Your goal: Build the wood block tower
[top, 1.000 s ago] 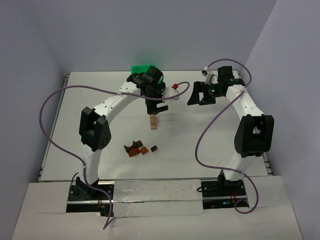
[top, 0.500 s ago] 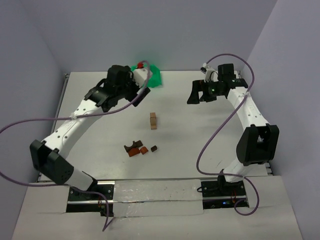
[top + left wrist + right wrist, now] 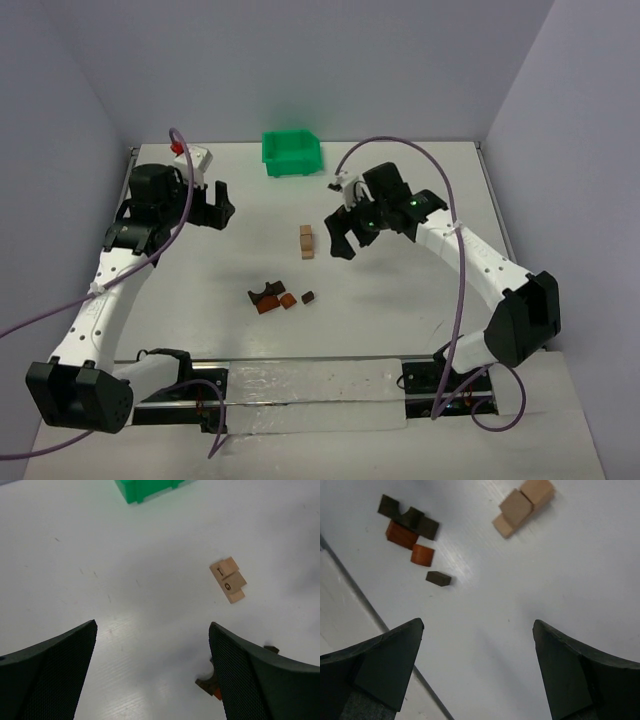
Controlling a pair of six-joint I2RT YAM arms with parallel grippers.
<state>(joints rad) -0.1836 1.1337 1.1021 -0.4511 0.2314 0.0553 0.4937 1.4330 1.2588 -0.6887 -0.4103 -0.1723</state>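
The start of the wood block tower (image 3: 306,241) stands mid-table: light tan cubes on a tan bar, also in the left wrist view (image 3: 228,579) and the right wrist view (image 3: 522,505). Loose blocks lie nearer the front: a dark brown arch piece (image 3: 265,295), a reddish-brown block (image 3: 287,300) and a small dark cube (image 3: 309,296); the right wrist view shows the arch piece (image 3: 410,519) and the dark cube (image 3: 438,578). My left gripper (image 3: 214,205) is open and empty, far left of the stack. My right gripper (image 3: 343,237) is open and empty, just right of the stack.
A green plastic bin (image 3: 291,152) stands at the back centre, its corner in the left wrist view (image 3: 145,489). The table's front edge and a metal rail (image 3: 310,370) run by the arm bases. Purple cables loop from both arms.
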